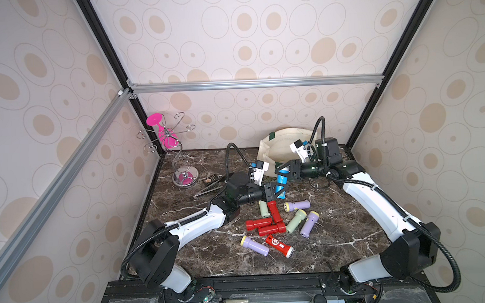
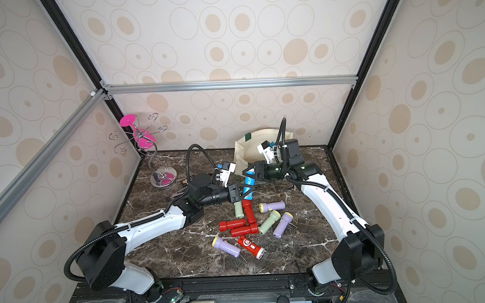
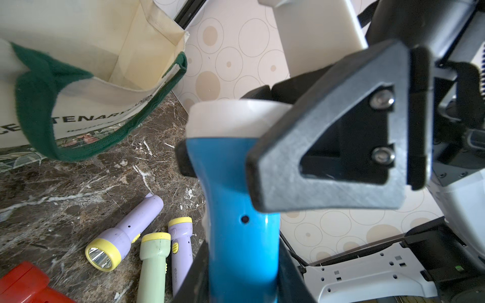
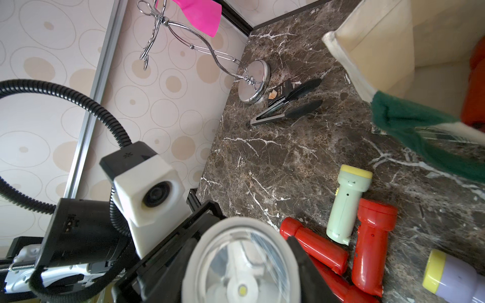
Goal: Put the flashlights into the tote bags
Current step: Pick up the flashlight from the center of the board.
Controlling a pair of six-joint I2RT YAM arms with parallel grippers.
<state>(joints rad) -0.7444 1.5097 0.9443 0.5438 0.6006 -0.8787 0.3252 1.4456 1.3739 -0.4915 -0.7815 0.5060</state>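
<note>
A blue flashlight (image 1: 280,184) (image 2: 248,185) with a white head hangs above the table, held from both ends. My left gripper (image 1: 279,194) (image 3: 241,278) is shut on its blue body (image 3: 236,210). My right gripper (image 1: 282,171) (image 4: 241,265) is shut around its head, whose lens (image 4: 241,270) faces the right wrist camera. The cream tote bag (image 1: 280,145) (image 3: 91,65) with green handles lies open just behind them; something red (image 4: 475,91) shows inside. Red (image 1: 259,223), lilac (image 1: 297,205) and pale green (image 1: 296,221) flashlights lie scattered in front of the grippers.
A wire glass rack (image 1: 168,138) holding a pink glass stands at the back left. Black-handled tongs (image 1: 209,189) lie beside its base, behind the left arm. Walls enclose the table on three sides.
</note>
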